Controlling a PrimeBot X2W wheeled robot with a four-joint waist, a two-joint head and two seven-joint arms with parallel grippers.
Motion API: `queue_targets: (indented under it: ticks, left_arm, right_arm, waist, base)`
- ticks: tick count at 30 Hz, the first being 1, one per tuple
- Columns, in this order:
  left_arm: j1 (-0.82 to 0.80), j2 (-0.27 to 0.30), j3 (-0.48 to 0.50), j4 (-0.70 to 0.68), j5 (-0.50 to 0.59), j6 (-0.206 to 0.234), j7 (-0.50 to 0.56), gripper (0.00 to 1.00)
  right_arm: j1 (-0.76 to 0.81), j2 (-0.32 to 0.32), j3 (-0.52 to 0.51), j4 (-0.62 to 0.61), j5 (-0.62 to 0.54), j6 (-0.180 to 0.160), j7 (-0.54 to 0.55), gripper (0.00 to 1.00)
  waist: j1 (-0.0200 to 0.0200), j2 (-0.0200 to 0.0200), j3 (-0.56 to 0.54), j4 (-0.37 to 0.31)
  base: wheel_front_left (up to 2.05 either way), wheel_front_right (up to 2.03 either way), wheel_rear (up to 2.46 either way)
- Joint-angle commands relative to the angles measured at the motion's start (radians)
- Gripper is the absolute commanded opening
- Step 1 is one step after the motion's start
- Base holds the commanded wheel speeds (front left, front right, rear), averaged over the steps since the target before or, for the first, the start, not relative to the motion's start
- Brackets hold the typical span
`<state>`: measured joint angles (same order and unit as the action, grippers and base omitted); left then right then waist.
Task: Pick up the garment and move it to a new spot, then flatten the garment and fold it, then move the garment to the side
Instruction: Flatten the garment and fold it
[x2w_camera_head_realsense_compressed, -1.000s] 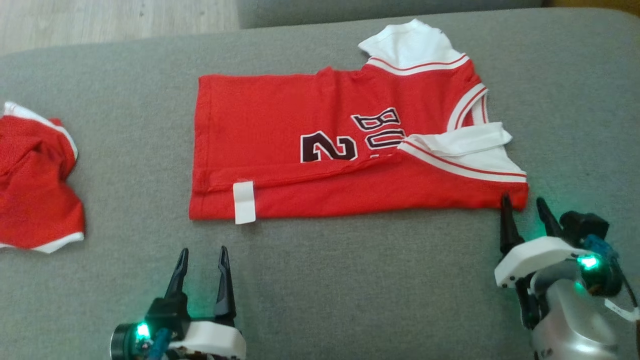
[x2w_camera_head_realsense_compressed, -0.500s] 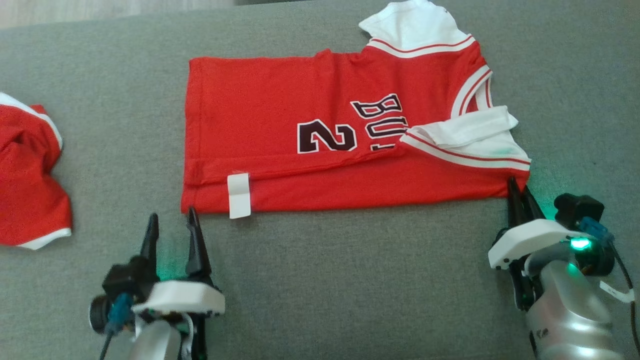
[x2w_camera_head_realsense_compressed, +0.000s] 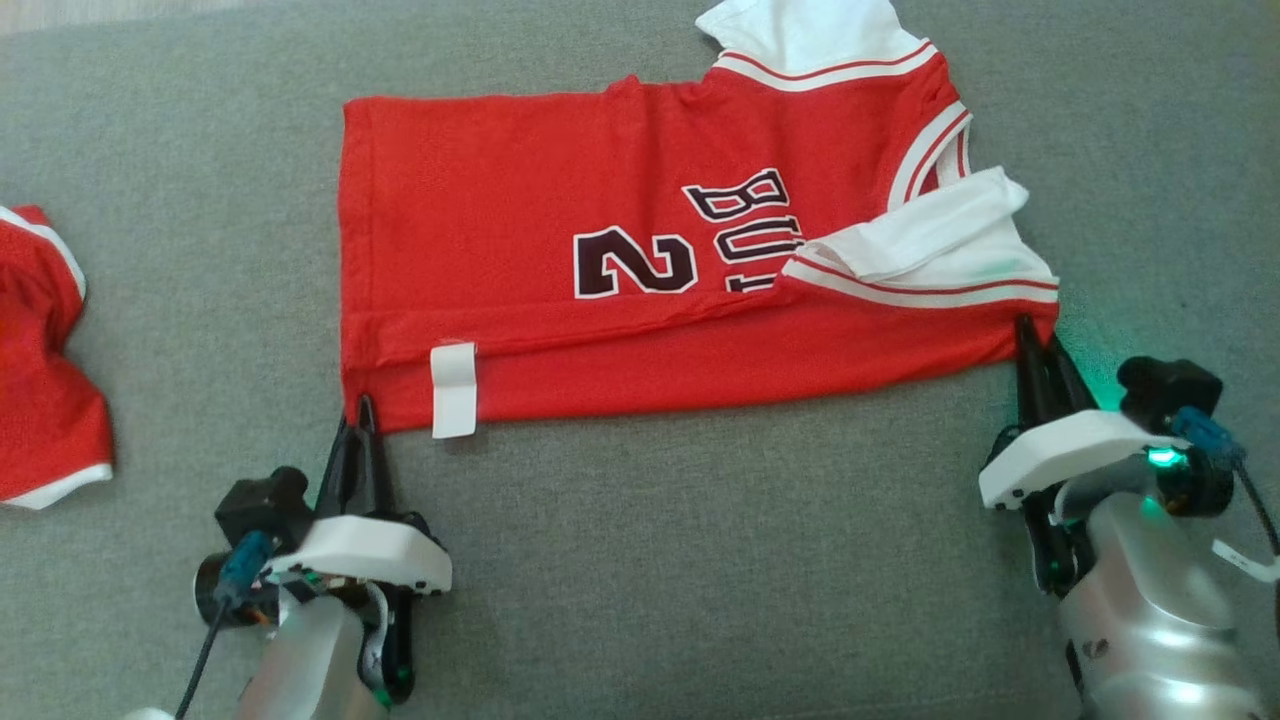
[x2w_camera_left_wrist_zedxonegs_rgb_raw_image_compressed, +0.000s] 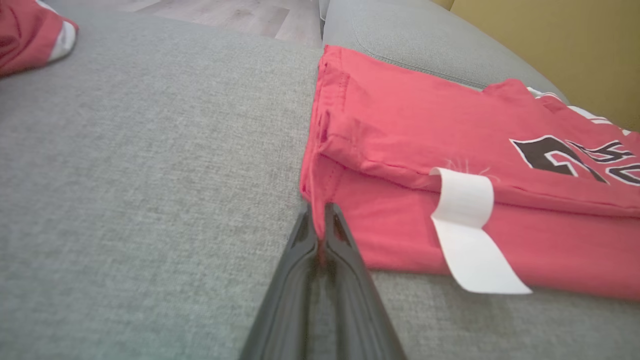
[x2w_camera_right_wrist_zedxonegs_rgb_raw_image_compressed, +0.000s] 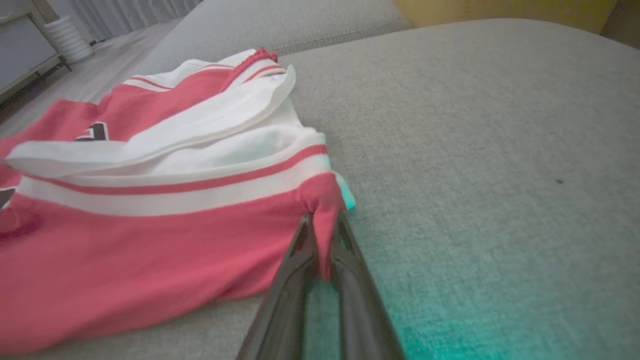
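The garment (x2w_camera_head_realsense_compressed: 640, 250) is a red sports shirt with white sleeves and red-striped white trim. It lies flat across the upper middle of the head view on a grey cushion (x2w_camera_head_realsense_compressed: 700, 560), neck to the right and hem to the left. Its lower long edge is folded up over the front, hiding part of the dark lettering (x2w_camera_head_realsense_compressed: 745, 195) beside the number 2 (x2w_camera_head_realsense_compressed: 635, 265). A white label (x2w_camera_head_realsense_compressed: 453, 388) hangs over that fold near the lower left corner.
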<state>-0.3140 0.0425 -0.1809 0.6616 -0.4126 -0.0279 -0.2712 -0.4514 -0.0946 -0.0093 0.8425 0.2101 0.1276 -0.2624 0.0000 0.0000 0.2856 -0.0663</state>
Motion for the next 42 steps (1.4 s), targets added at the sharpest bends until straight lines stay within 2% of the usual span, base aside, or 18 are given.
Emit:
queue_targets:
  ticks: [1,5,9,12,15,21,26,28,29,30,31,33,37,40,42]
  left_arm:
    - [-0.012,0.008,0.012,0.007,-0.004,-0.011,0.009,0.0]
    - [-0.031,0.008,0.011,-0.038,-0.017,-0.03,0.009,0.0]
    - [-0.066,0.008,0.067,-0.118,0.004,-0.027,0.009,0.0]
    - [-0.086,0.008,0.128,-0.136,0.022,-0.035,0.009,0.0]
    - [-0.067,0.008,0.146,-0.101,0.038,-0.035,0.009,0.0]
    - [0.072,0.008,0.114,-0.048,0.006,-0.031,0.009,0.0]
    - [0.195,0.008,0.055,-0.069,-0.068,0.006,0.009,0.0]
    - [0.212,0.008,0.043,-0.076,-0.075,0.013,0.009,0.0]
    - [0.223,0.008,0.033,-0.084,-0.08,0.018,0.009,0.0]
    - [0.23,0.008,0.027,-0.093,-0.081,0.023,0.009,0.35]
    - [0.232,0.008,0.024,-0.102,-0.079,0.029,0.009,1.0]
    - [0.22,0.008,0.03,-0.118,-0.086,0.033,0.009,1.0]
    - [0.138,0.018,0.061,-0.151,-0.016,0.025,0.009,1.0]
    - [0.023,0.07,0.058,-0.126,0.024,-0.006,0.014,1.0]
    - [-0.073,0.113,0.049,-0.095,0.034,-0.029,0.056,1.0]
  right_arm:
    - [-0.003,-0.009,0.025,-0.032,0.011,0.003,0.001,0.0]
    - [-0.019,-0.016,0.035,-0.067,0.076,0.003,0.001,0.0]
    - [-0.082,-0.051,0.058,-0.087,0.136,0.003,0.009,0.0]
    - [-0.135,-0.076,0.066,-0.094,0.21,0.003,0.071,0.0]
    - [-0.132,-0.094,0.076,-0.11,0.258,0.003,0.121,0.0]
    - [0.031,-0.125,0.119,-0.167,0.323,0.003,0.187,0.0]
    - [0.217,-0.134,0.125,-0.219,0.36,0.003,0.188,0.0]
    - [0.246,-0.134,0.126,-0.229,0.366,0.003,0.186,0.0]
    - [0.27,-0.134,0.128,-0.24,0.368,0.003,0.181,0.42]
    - [0.287,-0.135,0.129,-0.252,0.366,0.003,0.174,1.0]
    - [0.296,-0.137,0.126,-0.261,0.361,0.003,0.166,1.0]
    - [0.295,-0.135,0.108,-0.278,0.352,0.003,0.148,1.0]
    - [0.25,-0.134,0.078,-0.308,0.319,0.003,0.129,1.0]
    - [0.197,-0.135,0.078,-0.326,0.288,0.003,0.135,1.0]
    - [0.159,-0.134,0.091,-0.336,0.271,0.003,0.147,1.0]
  waist:
    - [0.0,0.0,-0.002,0.002]
    - [0.0,0.0,-0.025,0.01]
    - [0.0,0.0,-0.075,0.015]
    - [0.0,0.0,-0.136,0.015]
    - [0.0,0.0,-0.178,0.012]
    - [0.0,0.0,-0.206,0.001]
    - [0.0,0.0,-0.197,-0.001]
    - [0.0,0.0,-0.195,-0.001]
    - [0.0,0.0,-0.191,-0.002]
    - [0.0,0.0,-0.188,-0.002]
    - [0.0,0.0,-0.183,-0.003]
    - [0.0,0.0,-0.175,-0.005]
    - [0.0,0.0,-0.151,-0.003]
    - [0.0,0.0,-0.126,0.003]
    - [0.0,0.0,-0.107,0.003]
  base:
    - [0.0,0.0,0.0]
    - [0.0,0.0,0.0]
    - [0.0,0.0,0.0]
    - [0.0,0.0,0.0]
    - [0.0,0.0,0.0]
    - [0.0,0.0,0.0]
    - [0.0,0.0,0.0]
    - [0.0,0.0,0.0]
    - [0.0,0.0,0.0]
    - [0.0,0.0,0.0]
    - [0.0,0.0,0.0]
    - [0.0,0.0,0.0]
    - [0.0,0.0,0.0]
    - [0.0,0.0,0.0]
    - [0.0,0.0,0.0]
